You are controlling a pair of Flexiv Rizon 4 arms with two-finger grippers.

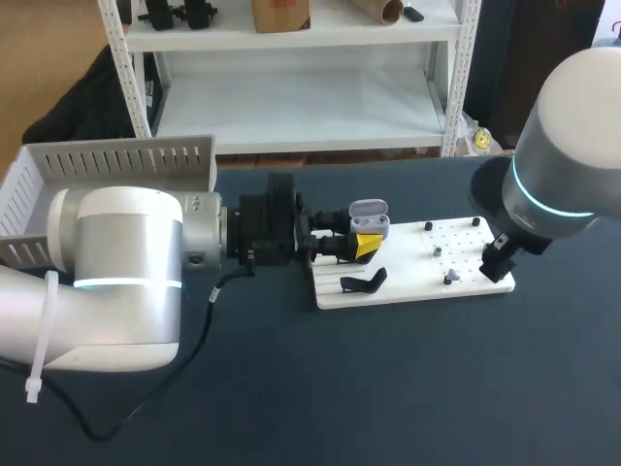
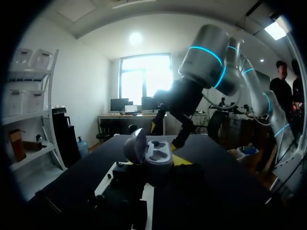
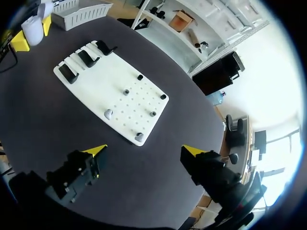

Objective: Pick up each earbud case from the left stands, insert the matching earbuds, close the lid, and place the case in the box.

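Observation:
A pale grey earbud case with its lid up is held above the left end of the white board; my left gripper is shut on it. In the left wrist view the case sits between the fingers of that gripper, its two earbud wells empty. My right gripper hangs over the board's right edge. In its own view the right gripper is open above the table, just off the board. Grey earbuds lie on the pegged end.
Black stands line the board's left end; one stand shows bare in the head view. Small dark pieces sit among the peg holes. A white slotted box stands at the table's back left.

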